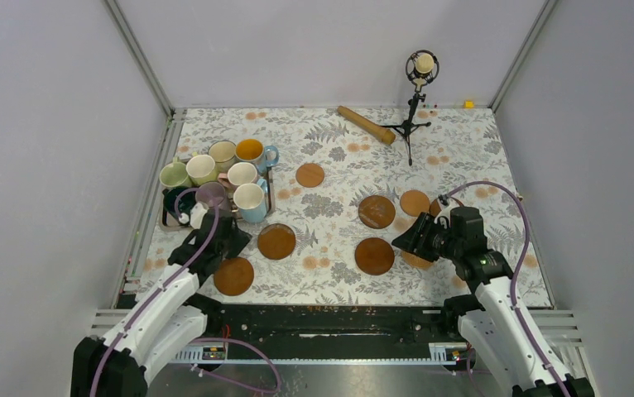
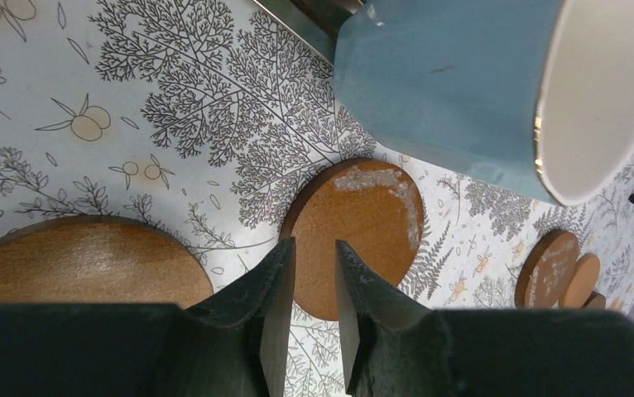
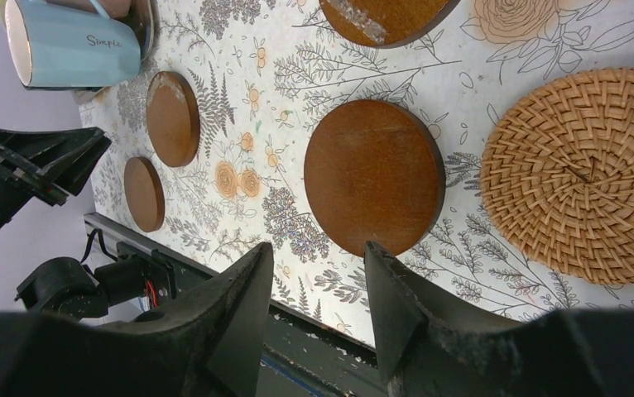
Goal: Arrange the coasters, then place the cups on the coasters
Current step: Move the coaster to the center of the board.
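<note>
Wood discs are still scattered loosely over the flowery cloth, not in any tidy row or grid, so I'd call the coaster step unfinished. From above you can count 6 clearly, plus a wicker coaster (image 3: 583,174) half hidden under your right arm.

Your left gripper (image 2: 314,248) has its fingers narrow, with only a slim gap and nothing between them. A tan coaster (image 2: 355,231) sits just past the tips, and the light blue mug (image 2: 438,91) is further out beyond it.

Your right gripper (image 3: 318,252) is moderately apart and empty. The dark coaster (image 3: 374,175) lies just ahead of its tips, with the wicker one off to the side.

The mugs (image 1: 214,178) are all bunched together and none sits on a coaster, so by my reckoning 0 of 8 are placed.
</note>
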Robot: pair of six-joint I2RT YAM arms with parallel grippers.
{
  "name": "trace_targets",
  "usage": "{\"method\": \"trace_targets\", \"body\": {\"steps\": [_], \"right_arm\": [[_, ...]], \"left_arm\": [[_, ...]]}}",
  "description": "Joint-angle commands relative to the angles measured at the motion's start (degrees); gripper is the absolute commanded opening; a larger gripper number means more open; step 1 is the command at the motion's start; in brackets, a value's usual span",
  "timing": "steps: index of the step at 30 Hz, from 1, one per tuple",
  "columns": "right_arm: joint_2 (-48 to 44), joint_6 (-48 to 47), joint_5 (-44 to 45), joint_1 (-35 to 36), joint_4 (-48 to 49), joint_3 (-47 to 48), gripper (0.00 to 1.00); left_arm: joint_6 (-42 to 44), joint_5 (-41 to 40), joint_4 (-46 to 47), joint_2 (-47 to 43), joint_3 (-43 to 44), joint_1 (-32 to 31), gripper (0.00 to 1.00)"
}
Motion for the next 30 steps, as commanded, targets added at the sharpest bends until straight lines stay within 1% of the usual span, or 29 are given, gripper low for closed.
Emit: {"method": "trace_targets", "body": {"steps": [1, 6, 9, 13, 18, 22, 30], "right_arm": [[-1.2, 0.2, -2.1, 0.4, 0.1, -0.4, 0.52], [-1.8, 0.5, -2.2, 0.4, -0.5, -0.2, 0.52], [-2.3, 0.5, -2.1, 0.4, -1.1, 0.0, 0.52], [-2.5, 0.6, -2.2, 0.4, -1.3, 0.2, 0.52], [-2.6, 1.2, -2.4, 0.4, -1.4, 0.2, 0.53], [-2.8, 1.5, -2.4, 0.5, -1.6, -0.1, 0.53], [-2.9, 1.9, -2.4, 0.5, -1.5, -0.5, 0.53]], "left_arm": [[-1.7, 1.2, 9.3, 2.8, -1.5, 0.4, 0.24], [-0.6, 1.2, 14.6, 5.3, -3.3, 0.4, 0.27], [-0.5, 1.0, 15.2, 6.9, -3.7, 0.4, 0.28], [-0.4, 0.4, 16.3, 6.6, -5.1, 0.3, 0.29], [1.9, -1.7, 17.3, 6.4, -6.1, 0.3, 0.30], [3.0, 0.6, 20.3, 8.1, -7.3, 0.3, 0.31], [4.3, 2.3, 23.3, 11.2, -7.9, 0.3, 0.31]]}}
